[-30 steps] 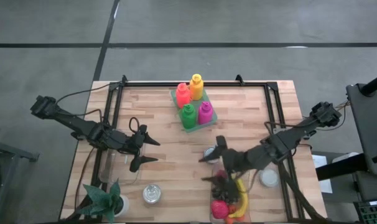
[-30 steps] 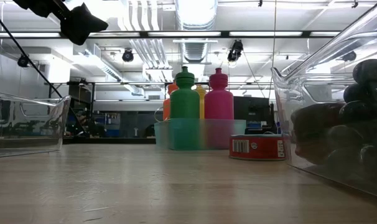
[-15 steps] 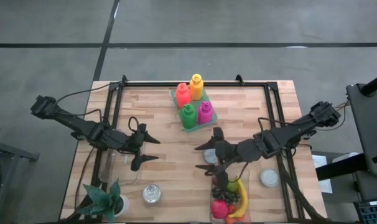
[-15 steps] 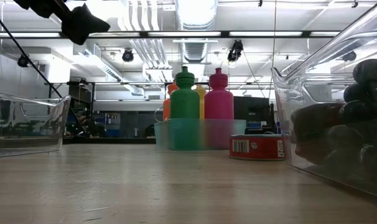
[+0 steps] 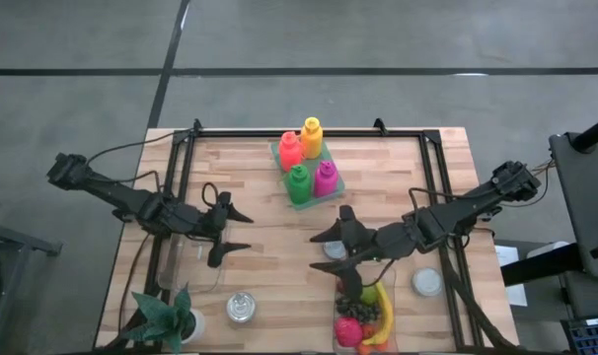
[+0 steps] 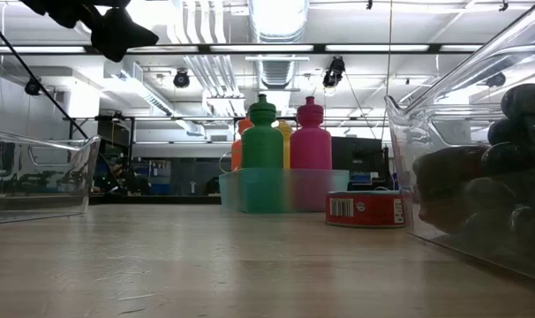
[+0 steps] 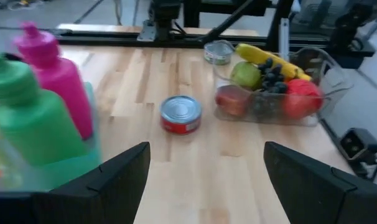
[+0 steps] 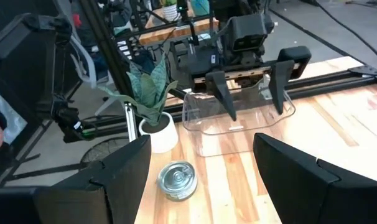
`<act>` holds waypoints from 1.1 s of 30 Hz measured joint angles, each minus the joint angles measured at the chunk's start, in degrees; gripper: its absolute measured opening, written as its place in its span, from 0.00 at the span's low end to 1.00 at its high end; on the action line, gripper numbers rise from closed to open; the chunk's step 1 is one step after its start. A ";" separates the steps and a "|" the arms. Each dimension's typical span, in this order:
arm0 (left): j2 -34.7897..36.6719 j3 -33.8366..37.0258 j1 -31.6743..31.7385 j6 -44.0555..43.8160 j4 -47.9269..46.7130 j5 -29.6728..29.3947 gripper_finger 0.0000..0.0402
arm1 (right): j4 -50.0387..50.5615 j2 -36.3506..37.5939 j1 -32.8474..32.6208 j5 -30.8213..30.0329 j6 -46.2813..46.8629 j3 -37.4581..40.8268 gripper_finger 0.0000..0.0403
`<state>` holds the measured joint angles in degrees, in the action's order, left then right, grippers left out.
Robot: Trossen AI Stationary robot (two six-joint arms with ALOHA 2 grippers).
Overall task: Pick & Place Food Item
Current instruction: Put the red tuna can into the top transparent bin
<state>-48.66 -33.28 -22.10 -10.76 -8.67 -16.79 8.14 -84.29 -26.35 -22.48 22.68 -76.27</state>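
A wooden counter [image 5: 269, 212] carries the whole scene, framed by a black rail. The left arm reaches in from the left side, its gripper [image 5: 232, 237] hovering with fingers spread apart and holding nothing above an empty clear tub [image 8: 238, 121] near the counter's left edge. The right arm stretches in from the right, its gripper [image 5: 336, 250] also with fingers apart and empty, poised over the counter just beside the fruit bin [image 7: 328, 93]. That clear bin, at the counter's near right, holds the food: a banana [image 5: 386, 314], a green apple [image 7: 246, 74], dark grapes [image 7: 270, 78] and red fruit [image 5: 348, 331]. At the far middle stands a teal tray [image 5: 334, 189] of four bottles [image 5: 299, 183]: green, pink, orange and yellow. A potted plant [image 5: 168, 318] sits at the near left corner. A red-labelled can [image 7: 180, 114] stands between the tray and the bin, partly under the right gripper in the overhead view. Two more cans lie apart: one [image 5: 241, 307] beside the plant, one [image 5: 427, 282] right of the bin.
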 joint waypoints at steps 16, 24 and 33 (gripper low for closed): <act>1.98 -0.02 4.31 -10.37 -2.48 -2.73 0.80 | 2.95 -0.59 2.36 -0.20 -3.71 -0.16 0.69; -2.30 -0.02 4.32 -29.28 3.25 -2.70 0.80 | 10.83 0.67 2.95 3.60 -0.02 -0.04 0.69; -3.24 -0.02 4.85 -47.17 4.63 -4.12 0.80 | 18.94 6.43 2.91 4.55 -1.09 1.27 0.69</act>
<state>-51.90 -33.30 -17.25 -57.93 -4.04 -20.91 27.08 -77.86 -23.44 -17.93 21.59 -74.99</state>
